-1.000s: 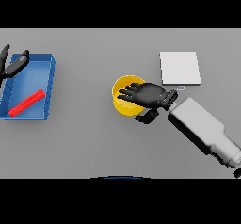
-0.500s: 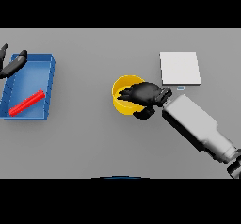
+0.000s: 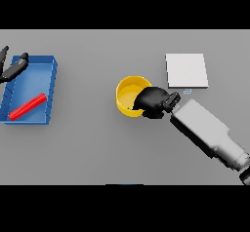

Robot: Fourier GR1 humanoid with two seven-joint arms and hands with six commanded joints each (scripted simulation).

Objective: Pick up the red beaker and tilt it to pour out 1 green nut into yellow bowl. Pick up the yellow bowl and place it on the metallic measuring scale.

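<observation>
The yellow bowl stands on the grey table near the middle, with a small green nut inside near its front wall. My right hand has its fingers curled over the bowl's right rim. The red beaker lies on its side in the blue tray at the left. My left hand shows at the far left edge above the tray, fingers relaxed, holding nothing. The metallic measuring scale is a pale square plate to the right of the bowl, behind my right hand.
My right forearm crosses the table from the lower right toward the bowl. Bare grey table lies between the tray and the bowl.
My right hand has stayed at the right side of the bowl and closed on its right rim. The left hand has moved slightly left.
</observation>
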